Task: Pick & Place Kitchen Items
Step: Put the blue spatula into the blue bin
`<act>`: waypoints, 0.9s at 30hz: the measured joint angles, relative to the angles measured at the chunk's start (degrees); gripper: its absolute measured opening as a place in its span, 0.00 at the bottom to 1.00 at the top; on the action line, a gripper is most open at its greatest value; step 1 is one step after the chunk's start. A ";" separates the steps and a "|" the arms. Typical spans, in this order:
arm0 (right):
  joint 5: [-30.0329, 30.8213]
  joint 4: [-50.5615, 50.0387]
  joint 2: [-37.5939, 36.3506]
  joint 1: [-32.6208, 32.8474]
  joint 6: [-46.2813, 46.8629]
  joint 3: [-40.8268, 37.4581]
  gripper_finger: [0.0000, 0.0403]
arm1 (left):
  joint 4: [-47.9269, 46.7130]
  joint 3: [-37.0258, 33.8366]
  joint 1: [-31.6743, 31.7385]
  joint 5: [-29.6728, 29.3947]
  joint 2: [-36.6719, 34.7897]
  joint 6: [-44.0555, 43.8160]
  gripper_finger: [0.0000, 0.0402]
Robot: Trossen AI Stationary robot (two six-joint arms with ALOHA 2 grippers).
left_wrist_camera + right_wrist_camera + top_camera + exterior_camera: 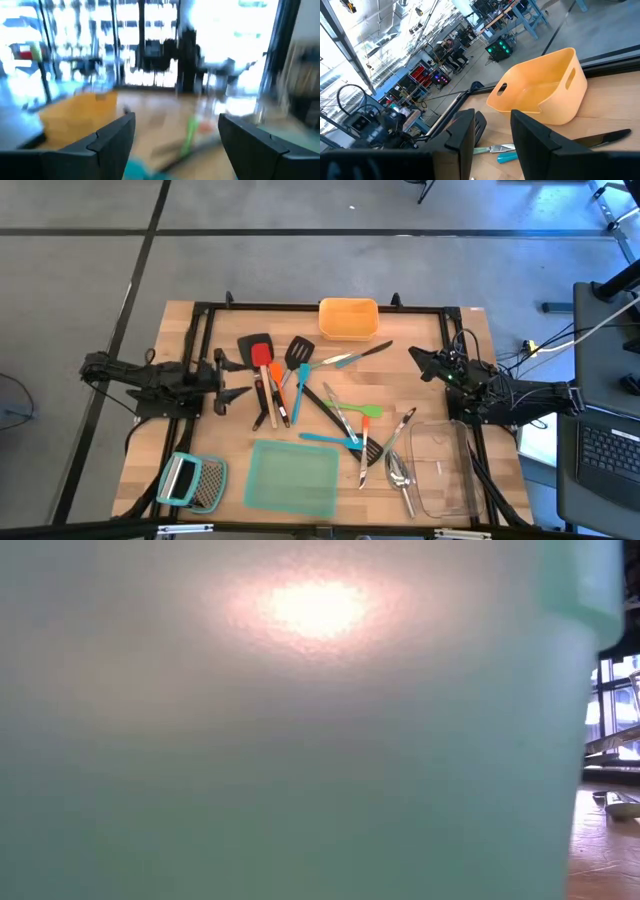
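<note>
High view: left hand point(236, 379), spread and empty, hovers at nine o'clock beside the scattered long-handled utensils point(320, 400); right hand point(420, 361), part-spread and empty, waits. Next, I judge: drawing the left hand back.

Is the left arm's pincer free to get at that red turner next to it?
Probably yes. The left pincer is open beside the red turner, which lies uncovered among black utensils; nothing stands between them.
</note>
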 joint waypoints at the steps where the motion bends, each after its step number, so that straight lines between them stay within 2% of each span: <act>1: -0.01 0.00 -0.01 0.00 0.01 -0.01 0.32 | 4.38 0.00 0.02 -0.52 0.06 0.78 0.70; 6: -0.01 0.00 -0.01 0.00 0.01 -0.01 0.32 | 25.82 0.00 0.02 -1.65 0.39 5.85 0.70; 10: -0.01 0.00 -0.01 0.02 0.00 -0.01 0.32 | 34.75 0.00 0.02 0.29 0.80 12.69 0.70; 14: 0.02 0.00 0.00 0.02 0.00 -0.01 0.32 | 39.33 0.00 0.02 1.77 1.80 15.00 0.70; 19: 0.02 0.00 -0.02 0.02 -0.01 -0.01 0.32 | 41.70 -0.02 0.02 9.18 3.44 13.26 0.70; 23: 0.01 0.00 -0.01 0.01 0.01 0.00 0.32 | 47.73 -0.04 0.02 13.05 4.21 11.60 0.70; 27: 0.02 0.00 -0.01 0.01 0.00 -0.01 0.32 | 48.29 -0.04 0.01 16.50 4.55 10.62 0.70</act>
